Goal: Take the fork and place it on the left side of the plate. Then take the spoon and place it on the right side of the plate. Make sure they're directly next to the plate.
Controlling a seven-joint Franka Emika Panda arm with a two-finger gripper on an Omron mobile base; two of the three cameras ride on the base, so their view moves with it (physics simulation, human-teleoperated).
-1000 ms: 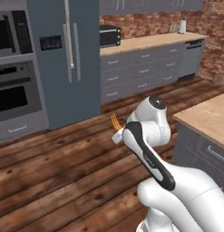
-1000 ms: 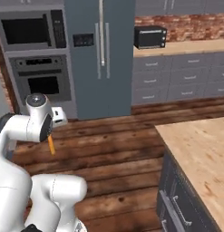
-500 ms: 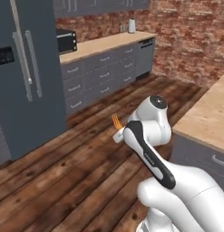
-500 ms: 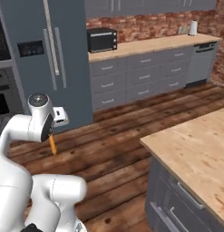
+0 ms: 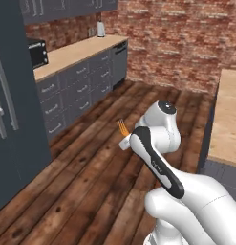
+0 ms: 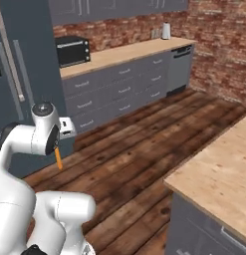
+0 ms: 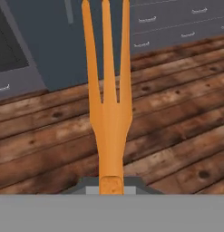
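The orange-gold fork points away from my hand, its three tines up in the hand view, over the wood floor. My gripper is shut partway along its handle. In the left base view the fork sticks up just left of the folded arm, above the gripper. From the right base camera the fork pokes out below the wrist. The plate and the spoon are out of view.
A wooden island counter stands to the right, also seen as the counter. Along the back wall runs a grey cabinet run with a toaster oven and a kettle. The dark fridge is left. Open floor lies ahead.
The whole scene has swung left in both base views: the base has turned, oven and fridge slide out, brick wall comes in. Arm and fork keep the same pose.
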